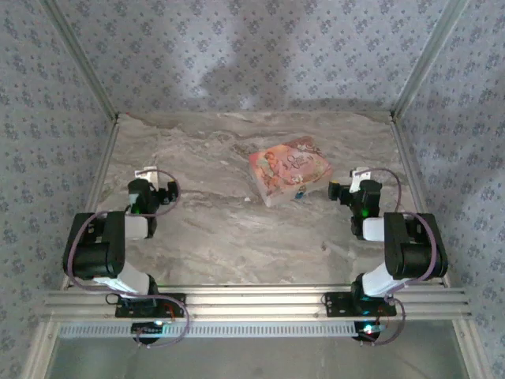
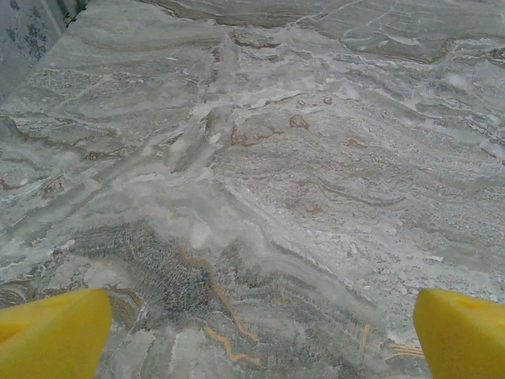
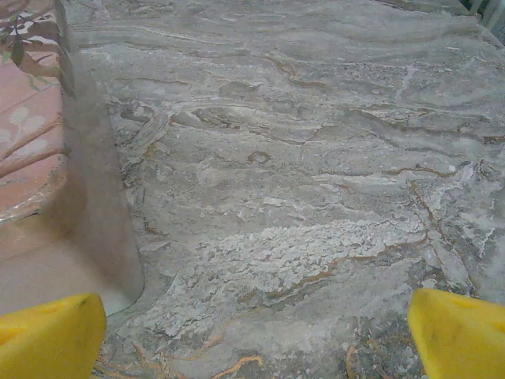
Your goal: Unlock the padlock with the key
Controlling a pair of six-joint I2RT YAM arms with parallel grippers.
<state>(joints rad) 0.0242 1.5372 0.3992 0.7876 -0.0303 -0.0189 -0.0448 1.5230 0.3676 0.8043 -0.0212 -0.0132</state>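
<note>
The padlock point(image 1: 301, 192) is a tiny bluish speck against the near edge of the flat pink picture-printed box point(image 1: 288, 170), mid-table in the top view. I cannot make out the key. My left gripper point(image 1: 148, 180) hovers low over bare marble at the left, well away from the box. Its yellow fingertips point(image 2: 51, 335) stand wide apart with nothing between them, so the left gripper point(image 2: 260, 339) is open. My right gripper point(image 1: 353, 183) sits just right of the box. It is open too point(image 3: 256, 339), over bare table, with the box's side point(image 3: 31, 118) at the left edge.
The marble table point(image 1: 213, 237) is walled by patterned fabric at the back and sides, with metal posts at the far corners. A rail point(image 1: 252, 300) runs along the near edge by the arm bases. A small dark speck point(image 1: 323, 247) lies near the right arm.
</note>
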